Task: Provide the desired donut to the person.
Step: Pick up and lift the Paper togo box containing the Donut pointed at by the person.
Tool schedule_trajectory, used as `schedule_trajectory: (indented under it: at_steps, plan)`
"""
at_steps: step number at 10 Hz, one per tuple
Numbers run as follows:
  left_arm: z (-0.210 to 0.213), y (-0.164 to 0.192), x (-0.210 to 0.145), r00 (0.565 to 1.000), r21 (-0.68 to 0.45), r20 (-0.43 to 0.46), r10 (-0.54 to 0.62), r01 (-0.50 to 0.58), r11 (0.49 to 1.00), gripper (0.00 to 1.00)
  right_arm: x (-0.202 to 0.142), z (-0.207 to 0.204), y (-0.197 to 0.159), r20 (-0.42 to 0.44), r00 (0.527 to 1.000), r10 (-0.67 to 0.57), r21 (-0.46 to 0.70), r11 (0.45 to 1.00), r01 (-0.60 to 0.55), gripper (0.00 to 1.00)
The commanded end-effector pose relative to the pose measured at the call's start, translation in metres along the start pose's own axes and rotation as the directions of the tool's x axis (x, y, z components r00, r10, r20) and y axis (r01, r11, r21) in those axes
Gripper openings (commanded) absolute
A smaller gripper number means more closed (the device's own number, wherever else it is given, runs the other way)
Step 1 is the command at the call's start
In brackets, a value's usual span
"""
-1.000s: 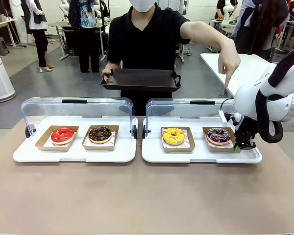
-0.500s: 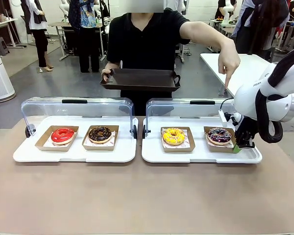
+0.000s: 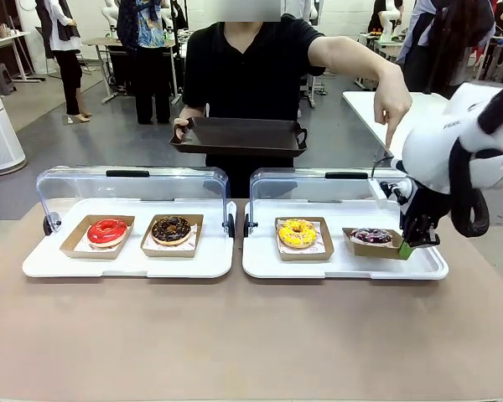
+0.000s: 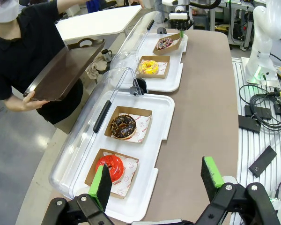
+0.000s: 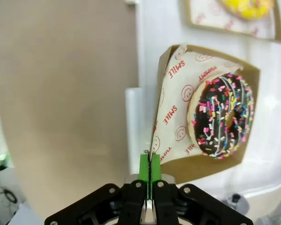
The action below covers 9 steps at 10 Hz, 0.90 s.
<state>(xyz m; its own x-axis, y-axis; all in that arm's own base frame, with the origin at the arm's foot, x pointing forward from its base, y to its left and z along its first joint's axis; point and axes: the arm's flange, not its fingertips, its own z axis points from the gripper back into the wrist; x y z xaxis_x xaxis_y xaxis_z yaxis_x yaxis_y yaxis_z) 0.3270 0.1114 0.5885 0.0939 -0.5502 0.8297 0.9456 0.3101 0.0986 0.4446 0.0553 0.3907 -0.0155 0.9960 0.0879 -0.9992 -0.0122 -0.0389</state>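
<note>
Clamped on the brown cardboard tray [image 3: 358, 239] of the chocolate sprinkled donut [image 3: 370, 236], my right gripper [image 3: 408, 248] now tips it up off the white serving tray [image 3: 344, 266], so delivery starts; my left gripper [image 4: 156, 177] gapes idle.

Two trays are set side by side on the table [image 3: 235, 335], the left tray [image 3: 42, 264] and the right tray [image 3: 344, 268], each carrying two boxed donuts [image 3: 171, 229] in a row. The rightmost box [image 3: 365, 249] is pinched at its outer edge by the right end effector [image 3: 405, 249], while a serving tray [image 3: 239, 136] is held by the person [image 3: 251, 67] behind the table.
</note>
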Motion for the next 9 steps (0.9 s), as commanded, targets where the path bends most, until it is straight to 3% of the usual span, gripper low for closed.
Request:
schedule_trajectory:
  at_steps: [1,6,9]
  plan:
    - [0.001,0.0,0.001,1.0,-0.001,0.005,-0.003,0.003,1.0,1.0,0.021,0.054,0.033,-0.056,0.998,-0.006,0.048,0.999,0.009,0.0]
    - [0.001,0.0,0.001,1.0,-0.001,0.005,-0.003,0.003,1.0,1.0,0.086,0.182,0.08,-0.133,0.989,0.065,-0.049,0.996,-0.072,0.0]
    - [0.001,0.0,0.001,1.0,-0.001,0.005,-0.003,0.003,1.0,1.0,0.109,0.245,0.068,-0.09,0.996,0.005,-0.137,0.99,-0.017,0.0]
